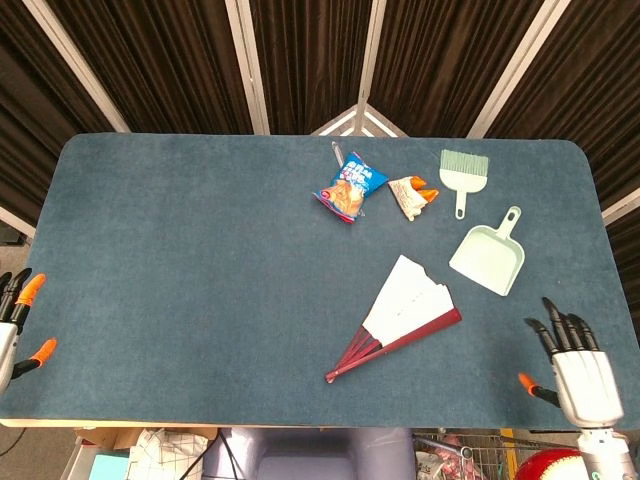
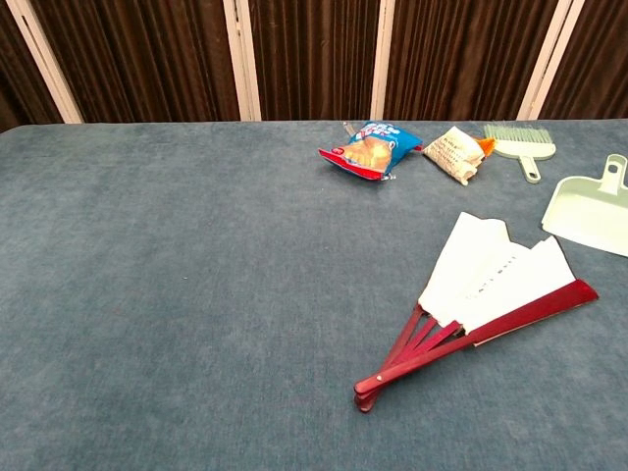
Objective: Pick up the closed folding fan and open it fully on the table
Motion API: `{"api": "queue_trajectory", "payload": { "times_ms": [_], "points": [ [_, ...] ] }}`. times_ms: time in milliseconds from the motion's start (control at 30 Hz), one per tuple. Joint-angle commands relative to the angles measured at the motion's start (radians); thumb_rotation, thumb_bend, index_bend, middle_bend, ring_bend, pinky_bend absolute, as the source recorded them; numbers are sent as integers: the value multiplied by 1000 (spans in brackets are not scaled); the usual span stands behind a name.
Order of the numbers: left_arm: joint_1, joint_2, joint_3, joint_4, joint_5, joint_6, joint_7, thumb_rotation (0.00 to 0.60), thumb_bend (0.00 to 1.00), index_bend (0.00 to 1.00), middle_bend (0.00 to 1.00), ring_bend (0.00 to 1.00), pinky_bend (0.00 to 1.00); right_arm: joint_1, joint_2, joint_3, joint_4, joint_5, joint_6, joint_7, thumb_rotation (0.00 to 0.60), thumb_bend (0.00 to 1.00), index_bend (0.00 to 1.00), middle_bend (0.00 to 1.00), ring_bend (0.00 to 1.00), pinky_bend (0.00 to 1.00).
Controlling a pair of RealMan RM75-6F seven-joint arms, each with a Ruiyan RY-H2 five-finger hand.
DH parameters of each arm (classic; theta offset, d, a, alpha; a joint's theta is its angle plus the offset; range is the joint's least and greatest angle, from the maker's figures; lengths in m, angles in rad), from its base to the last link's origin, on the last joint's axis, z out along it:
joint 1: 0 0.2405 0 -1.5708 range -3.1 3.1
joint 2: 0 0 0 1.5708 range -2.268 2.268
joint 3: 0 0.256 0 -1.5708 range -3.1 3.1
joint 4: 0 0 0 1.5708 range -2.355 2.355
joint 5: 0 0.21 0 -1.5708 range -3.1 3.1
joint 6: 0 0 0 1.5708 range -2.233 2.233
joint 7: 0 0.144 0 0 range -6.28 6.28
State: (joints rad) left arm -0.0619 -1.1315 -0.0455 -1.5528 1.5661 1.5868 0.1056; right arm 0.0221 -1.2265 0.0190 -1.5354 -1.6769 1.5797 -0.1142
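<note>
The folding fan [image 1: 398,318] [image 2: 475,304] lies on the blue table, right of centre, partly spread: white paper leaves fanned out, dark red ribs meeting at a pivot nearest me. My right hand [image 1: 576,375] hovers at the table's front right edge, fingers apart, holding nothing, well to the right of the fan. At the front left edge my left hand [image 1: 15,325] is also spread and empty, only partly in frame. Neither hand appears in the chest view.
A blue snack bag [image 1: 350,187] [image 2: 370,149], a small crumpled packet [image 1: 410,194] [image 2: 453,151], a green hand brush [image 1: 464,173] [image 2: 522,144] and a green dustpan [image 1: 489,255] [image 2: 592,207] lie behind the fan toward the far right.
</note>
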Motion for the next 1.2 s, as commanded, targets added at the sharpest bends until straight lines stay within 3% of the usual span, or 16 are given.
{"api": "queue_trajectory", "payload": {
  "times_ms": [33, 567, 1200],
  "points": [
    [0, 3, -1, 0, -3, 0, -6, 600, 313, 95, 19, 0, 100, 25, -46, -21, 51, -41, -27, 9, 600, 115, 273, 61, 179, 163],
    [-4, 4, -5, 5, -11, -11, -12, 600, 314, 95, 18, 0, 100, 92, -176, -54, 152, -88, -131, -38, 600, 115, 376, 86, 195, 163],
    [-10, 0, -10, 5, -26, -23, -3, 600, 314, 95, 18, 0, 100, 152, -326, -49, 226, -87, -206, -145, 600, 146, 407, 94, 196, 163]
  ]
}}
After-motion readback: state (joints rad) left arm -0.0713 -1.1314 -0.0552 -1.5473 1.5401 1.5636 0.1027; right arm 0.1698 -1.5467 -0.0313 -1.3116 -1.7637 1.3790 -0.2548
